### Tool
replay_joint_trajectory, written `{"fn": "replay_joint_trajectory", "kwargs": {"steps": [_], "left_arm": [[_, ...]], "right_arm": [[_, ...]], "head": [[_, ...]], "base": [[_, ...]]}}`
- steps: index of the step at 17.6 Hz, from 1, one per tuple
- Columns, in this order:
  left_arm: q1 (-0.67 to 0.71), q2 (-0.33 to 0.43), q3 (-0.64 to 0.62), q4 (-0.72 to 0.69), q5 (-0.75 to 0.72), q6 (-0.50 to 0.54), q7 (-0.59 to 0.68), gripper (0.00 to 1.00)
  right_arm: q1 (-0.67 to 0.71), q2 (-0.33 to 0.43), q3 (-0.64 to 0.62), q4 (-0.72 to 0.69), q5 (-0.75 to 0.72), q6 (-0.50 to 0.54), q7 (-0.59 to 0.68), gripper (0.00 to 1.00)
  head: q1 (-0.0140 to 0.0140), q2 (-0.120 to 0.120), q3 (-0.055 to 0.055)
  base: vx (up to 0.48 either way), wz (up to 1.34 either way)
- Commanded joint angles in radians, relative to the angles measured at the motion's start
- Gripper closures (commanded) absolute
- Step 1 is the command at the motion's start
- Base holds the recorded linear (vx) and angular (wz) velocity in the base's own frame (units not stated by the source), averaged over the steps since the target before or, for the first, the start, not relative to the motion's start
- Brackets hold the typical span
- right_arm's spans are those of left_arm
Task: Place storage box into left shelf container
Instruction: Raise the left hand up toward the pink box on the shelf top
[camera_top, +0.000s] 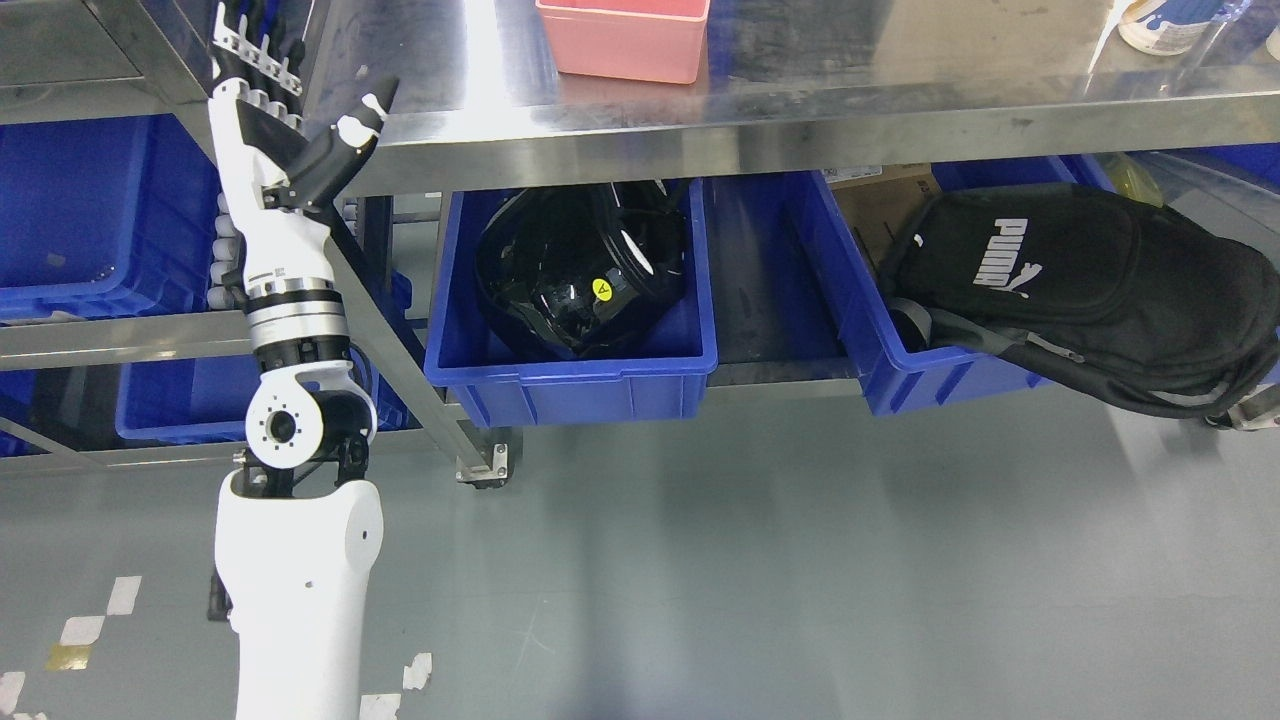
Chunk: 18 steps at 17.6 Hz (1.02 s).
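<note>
**Left hand raised at the worktop's left edge, pink box at the back**

At the left edge of the steel worktop (800, 110), the left hand (270, 110) stands raised on its white arm (295, 560), which comes up from the lower left. Its fingers are stretched out straight and hold nothing; the thumb (350, 135) juts toward the worktop's front edge. The pink storage box (622, 40) sits well apart from the hand, toward the back of the worktop, cut off by the top of the picture. Under the worktop a blue bin (570, 375) holds a heap of black gear with a yellow sticker. Just beside it to the right, another blue bin (880, 360) carries a black backpack (1090, 290) that hangs over its rim. More blue bins (90, 220) fill the shelf at the left, behind the arm. A white container (1165, 25) stands at the far right corner of the worktop
</note>
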<state>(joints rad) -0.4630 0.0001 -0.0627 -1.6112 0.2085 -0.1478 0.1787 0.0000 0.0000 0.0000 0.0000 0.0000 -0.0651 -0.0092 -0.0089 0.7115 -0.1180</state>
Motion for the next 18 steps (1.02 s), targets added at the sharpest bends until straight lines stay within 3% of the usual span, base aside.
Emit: {"fn": "replay_joint_trajectory", "kwargs": {"steps": [1, 4, 7, 10, 14, 18], "left_arm": [[0.004, 0.017, -0.059, 0.004, 0.011, 0.025, -0.098, 0.0], [-0.012, 0.018, 0.009, 0.004, -0.026, 0.025, -0.302, 0.0], [-0.123, 0.072, 0.099, 0.043, -0.125, 0.027, -0.561, 0.0], [-0.335, 0.208, 0.083, 0.181, -0.219, 0.027, -0.767, 0.0], [-0.616, 0.328, -0.142, 0.457, -0.322, 0.027, -0.889, 0.0], [-0.794, 0.31, -0.35, 0.657, -0.348, 0.027, -0.998, 0.01]], "right_arm": [[-0.008, -0.017, -0.003, -0.017, -0.002, 0.001, -0.003, 0.0], [-0.006, -0.017, -0.003, -0.017, -0.002, 0.001, -0.003, 0.0], [-0.006, -0.017, -0.003, -0.017, -0.002, 0.001, -0.003, 0.0], [-0.006, -0.017, -0.003, -0.017, -0.002, 0.001, -0.003, 0.0], [-0.006, -0.017, -0.003, -0.017, -0.002, 0.001, -0.003, 0.0], [-0.006, -0.017, -0.003, -0.017, -0.002, 0.001, -0.005, 0.0]], "head": [[0.0, 0.0, 0.0], [0.0, 0.0, 0.0], [0.0, 0.0, 0.0], [0.0, 0.0, 0.0], [0.0, 0.0, 0.0], [0.0, 0.0, 0.0]], "base": [[0.0, 0.0], [0.0, 0.0], [0.0, 0.0], [0.0, 0.0], [0.0, 0.0], [0.0, 0.0]]}}
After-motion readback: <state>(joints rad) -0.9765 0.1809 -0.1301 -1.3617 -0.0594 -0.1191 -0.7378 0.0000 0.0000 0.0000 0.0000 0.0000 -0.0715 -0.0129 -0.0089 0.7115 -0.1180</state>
